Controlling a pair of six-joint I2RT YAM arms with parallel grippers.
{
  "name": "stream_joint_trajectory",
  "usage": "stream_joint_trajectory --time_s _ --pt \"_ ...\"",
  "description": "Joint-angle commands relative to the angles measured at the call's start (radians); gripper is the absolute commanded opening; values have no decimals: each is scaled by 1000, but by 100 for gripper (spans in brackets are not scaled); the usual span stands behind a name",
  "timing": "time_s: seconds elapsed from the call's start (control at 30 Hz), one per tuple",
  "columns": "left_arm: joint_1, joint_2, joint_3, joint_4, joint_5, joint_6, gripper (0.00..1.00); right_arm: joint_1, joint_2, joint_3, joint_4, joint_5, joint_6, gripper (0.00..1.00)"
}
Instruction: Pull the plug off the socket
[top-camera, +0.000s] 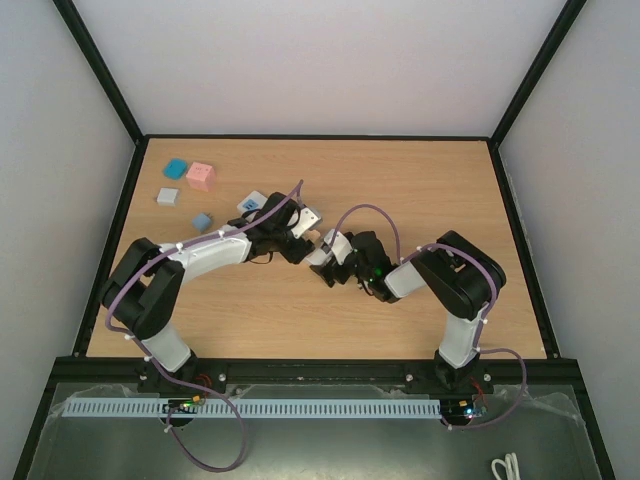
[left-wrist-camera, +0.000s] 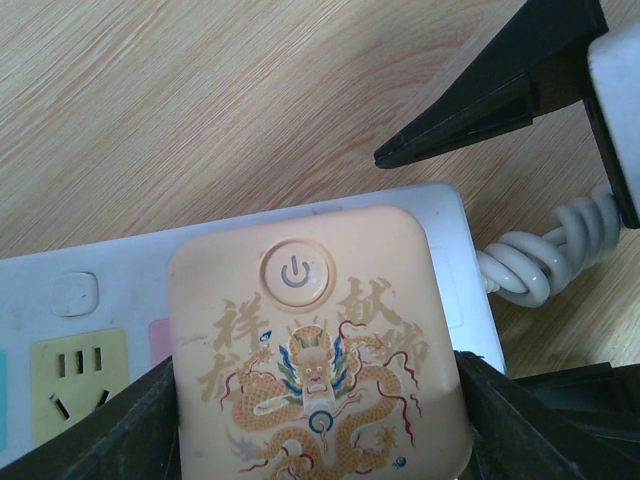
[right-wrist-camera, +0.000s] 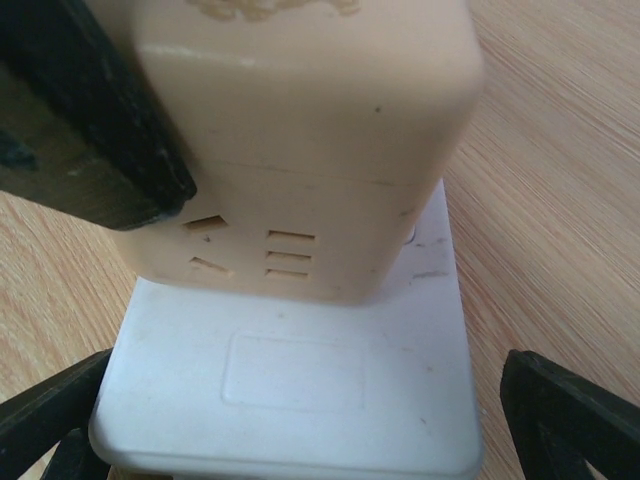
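Observation:
The socket (left-wrist-camera: 60, 290) is a long white power strip lying flat on the wooden table, with a yellow outlet (left-wrist-camera: 80, 375) and a coiled white cord (left-wrist-camera: 545, 255) at its end. The plug (left-wrist-camera: 315, 330) is a beige cube with a power button and a dragon print, sitting in the strip near the cord end. My left gripper (left-wrist-camera: 315, 400) is shut on the plug's two sides. My right gripper (right-wrist-camera: 300, 410) is open and straddles the strip's end (right-wrist-camera: 300, 400); wood shows between its right finger (right-wrist-camera: 575, 425) and the strip. In the top view the arms hide most of the strip (top-camera: 252, 203).
At the back left of the table lie a blue tile (top-camera: 176, 167), a pink cube (top-camera: 200, 176), a grey tile (top-camera: 167, 196) and a small blue block (top-camera: 202, 220). The strip's far end shows just behind the grippers. Black frame posts edge the table.

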Motion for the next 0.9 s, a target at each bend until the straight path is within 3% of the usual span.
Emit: stream_joint_trajectory --time_s 0.0,0.27,0.7,0.87 --pt "-15 -9 -14 -3 128 15 30 -2 4 38 91 -14 -7 99" --pt "-14 -6 -13 -16 151 20 29 -2 37 44 132 -89 -1 98" --pt "-13 -47 19 -27 138 -8 27 -2 23 44 51 -49 8 67" --pt "-17 -51 30 -25 149 -21 22 -1 18 16 16 0 18 55"
